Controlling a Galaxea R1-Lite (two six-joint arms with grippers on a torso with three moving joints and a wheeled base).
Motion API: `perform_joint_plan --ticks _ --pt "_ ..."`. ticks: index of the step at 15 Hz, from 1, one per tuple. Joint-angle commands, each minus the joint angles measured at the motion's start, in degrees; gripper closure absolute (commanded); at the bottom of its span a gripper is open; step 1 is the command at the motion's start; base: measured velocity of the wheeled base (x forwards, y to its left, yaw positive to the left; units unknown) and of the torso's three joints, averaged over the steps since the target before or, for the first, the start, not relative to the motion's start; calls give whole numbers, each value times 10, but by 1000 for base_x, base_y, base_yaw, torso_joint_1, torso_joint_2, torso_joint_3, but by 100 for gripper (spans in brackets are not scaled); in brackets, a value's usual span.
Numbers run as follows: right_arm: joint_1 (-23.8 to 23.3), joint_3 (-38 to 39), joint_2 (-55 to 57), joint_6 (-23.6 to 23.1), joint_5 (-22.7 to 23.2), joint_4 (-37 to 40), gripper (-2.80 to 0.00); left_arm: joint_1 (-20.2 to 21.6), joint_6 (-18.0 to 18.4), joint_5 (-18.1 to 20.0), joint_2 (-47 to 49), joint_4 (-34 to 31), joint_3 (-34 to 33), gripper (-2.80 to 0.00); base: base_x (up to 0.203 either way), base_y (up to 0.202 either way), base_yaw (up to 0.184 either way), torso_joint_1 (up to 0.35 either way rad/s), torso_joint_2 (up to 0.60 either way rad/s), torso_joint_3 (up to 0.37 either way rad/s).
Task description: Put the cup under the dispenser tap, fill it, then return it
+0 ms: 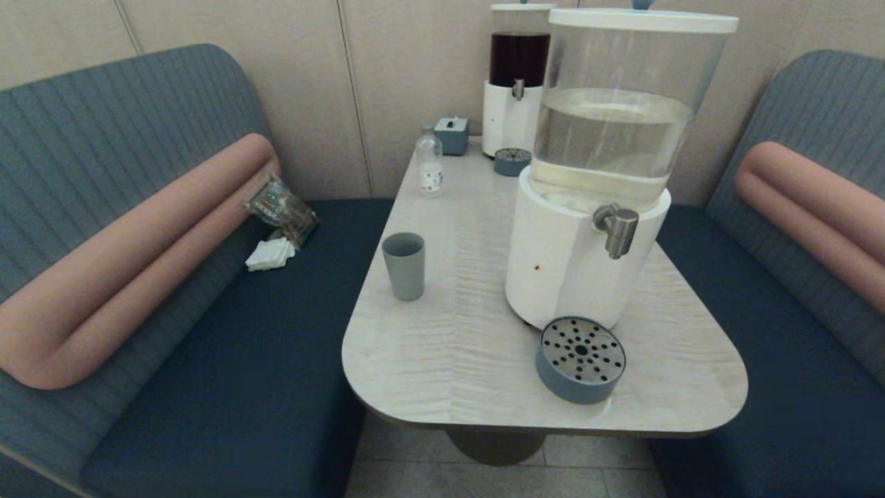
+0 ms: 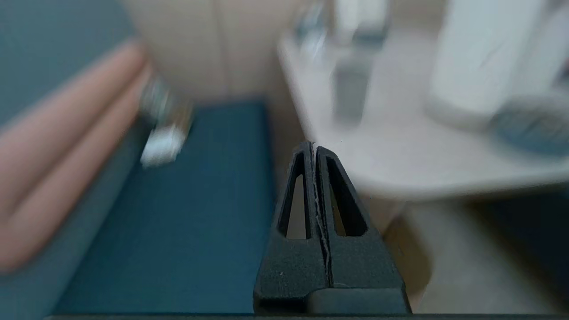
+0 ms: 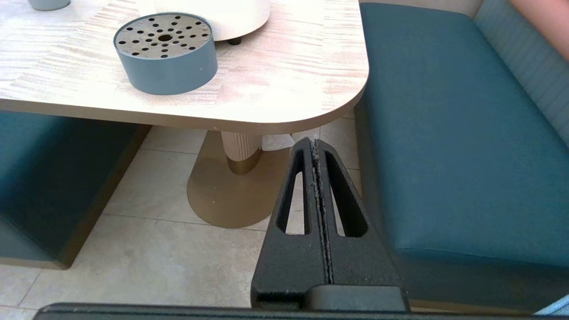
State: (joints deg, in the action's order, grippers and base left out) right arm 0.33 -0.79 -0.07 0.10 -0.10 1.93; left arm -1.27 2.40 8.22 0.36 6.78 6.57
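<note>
The grey-blue cup (image 1: 404,265) stands upright on the left side of the table (image 1: 449,360), apart from the dispenser; it also shows blurred in the left wrist view (image 2: 351,91). The steel dispenser tap (image 1: 617,228) juts from the big white-based dispenser (image 1: 574,266) with pale liquid. Below it sits the round perforated drip tray (image 1: 580,358) (image 3: 165,52). Neither arm shows in the head view. My left gripper (image 2: 314,146) is shut, empty, low before the table's left front edge. My right gripper (image 3: 314,142) is shut, empty, below the table's right front corner.
A small clear bottle (image 1: 429,164), a little grey box (image 1: 451,133) and a smaller dark-liquid dispenser (image 1: 517,83) with its own small drip tray (image 1: 512,161) stand at the back. Blue benches (image 1: 228,360) flank the table; a packet and napkins (image 1: 276,228) lie on the left one.
</note>
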Motion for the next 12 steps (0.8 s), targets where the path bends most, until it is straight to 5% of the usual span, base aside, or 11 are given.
perform_joint_plan --ticks 1,5,12 --pt "0 -1 1 0 0 0 0 0 10 -36 -5 -1 -62 0 0 0 0 0 0 0" --pt "0 0 1 0 0 0 0 0 8 -79 -5 -76 -63 0 0 0 0 0 0 0" --pt "0 0 1 0 0 0 0 0 39 -59 -5 -72 -66 0 0 0 0 0 0 0"
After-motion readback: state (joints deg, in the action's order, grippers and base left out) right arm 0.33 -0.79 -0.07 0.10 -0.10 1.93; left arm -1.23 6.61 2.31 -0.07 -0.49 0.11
